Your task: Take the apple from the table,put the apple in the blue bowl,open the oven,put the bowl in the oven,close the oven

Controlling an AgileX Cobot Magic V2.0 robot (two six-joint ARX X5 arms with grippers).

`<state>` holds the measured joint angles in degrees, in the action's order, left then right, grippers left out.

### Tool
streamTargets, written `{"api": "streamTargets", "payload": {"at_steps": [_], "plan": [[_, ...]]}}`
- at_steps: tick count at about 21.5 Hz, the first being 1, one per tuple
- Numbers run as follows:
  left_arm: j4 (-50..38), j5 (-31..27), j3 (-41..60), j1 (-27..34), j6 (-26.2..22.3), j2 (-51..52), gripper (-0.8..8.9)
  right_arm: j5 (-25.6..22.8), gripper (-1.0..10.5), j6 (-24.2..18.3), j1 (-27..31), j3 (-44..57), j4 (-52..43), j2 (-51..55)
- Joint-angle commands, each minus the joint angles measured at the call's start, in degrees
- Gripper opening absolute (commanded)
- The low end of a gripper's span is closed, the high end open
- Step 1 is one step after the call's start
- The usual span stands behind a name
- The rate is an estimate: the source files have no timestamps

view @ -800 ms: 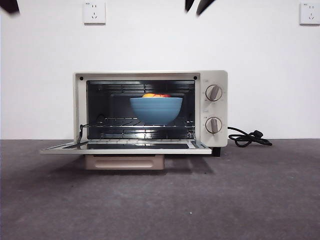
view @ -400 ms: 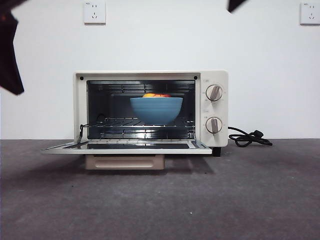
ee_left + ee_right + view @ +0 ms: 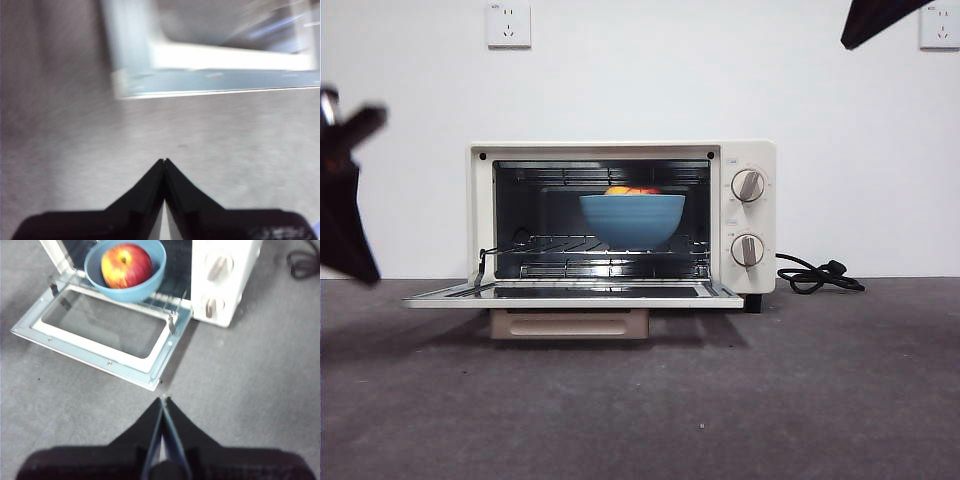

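Observation:
The cream-white oven (image 3: 748, 215) stands on the table (image 3: 720, 400) with its glass door (image 3: 570, 293) folded down flat. Inside, on the wire rack, sits the blue bowl (image 3: 632, 220) with the apple (image 3: 632, 190) showing just above its rim. From above, the red and yellow apple (image 3: 126, 265) fills the blue bowl (image 3: 150, 282). My left gripper (image 3: 362, 268) hangs shut and empty at the left, beside the door's left corner (image 3: 120, 87); its view is blurred. My right gripper (image 3: 163, 401) is shut and empty, high above the table in front of the door (image 3: 100, 335).
A black cord (image 3: 817, 275) lies coiled on the table to the right of the oven. Two round knobs (image 3: 748, 185) face forward on its right panel. The right arm shows only as a dark tip (image 3: 855, 35) at the upper right. Wall sockets (image 3: 509, 24) sit behind.
The left arm has dropped down into view at the left edge. The right arm's tip has moved off toward the upper right corner. Oven, bowl and apple have not moved.

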<state>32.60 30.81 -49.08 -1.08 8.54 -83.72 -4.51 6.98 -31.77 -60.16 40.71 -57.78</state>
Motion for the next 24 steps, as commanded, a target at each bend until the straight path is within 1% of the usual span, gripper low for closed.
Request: {"api": "streamTargets", "payload": {"at_steps": [1,3,5,9,14,15,18,22,24], "plan": [[-2.40,1.40,0.70,0.31,-1.22,-3.91,-0.08,0.09,-0.1,1.62,-0.04,1.05,-0.28,-0.09],[-5.20,2.45,0.70,0.31,-0.15,-6.62,-0.08,0.31,-0.1,2.05,-0.04,1.05,-0.83,-0.07],[-8.24,4.09,0.70,0.31,2.75,-8.74,-0.08,1.16,-0.1,2.14,-0.04,1.05,-0.85,-0.07],[-11.82,4.09,0.68,0.31,7.50,-11.74,-0.08,2.97,-0.1,3.63,-0.04,1.05,-0.85,-0.07],[-15.98,3.58,0.68,0.57,14.84,-12.07,-0.08,4.33,-0.1,4.04,-0.07,1.05,-0.39,-0.07],[-16.00,3.04,0.68,0.57,15.15,-12.07,-0.08,4.55,-0.1,4.04,-0.07,1.05,-0.22,-0.07],[-14.78,-1.05,0.68,0.57,15.34,-12.07,-0.08,4.55,0.0,4.46,-0.09,1.05,-0.17,-0.07],[-16.46,-1.18,0.68,0.96,17.99,-12.07,-0.08,5.18,0.0,4.92,-0.09,1.05,-0.04,-0.07],[-17.70,0.02,0.68,0.94,18.73,-12.07,-0.08,5.18,0.0,5.09,-0.09,1.05,0.13,-0.07]]}}
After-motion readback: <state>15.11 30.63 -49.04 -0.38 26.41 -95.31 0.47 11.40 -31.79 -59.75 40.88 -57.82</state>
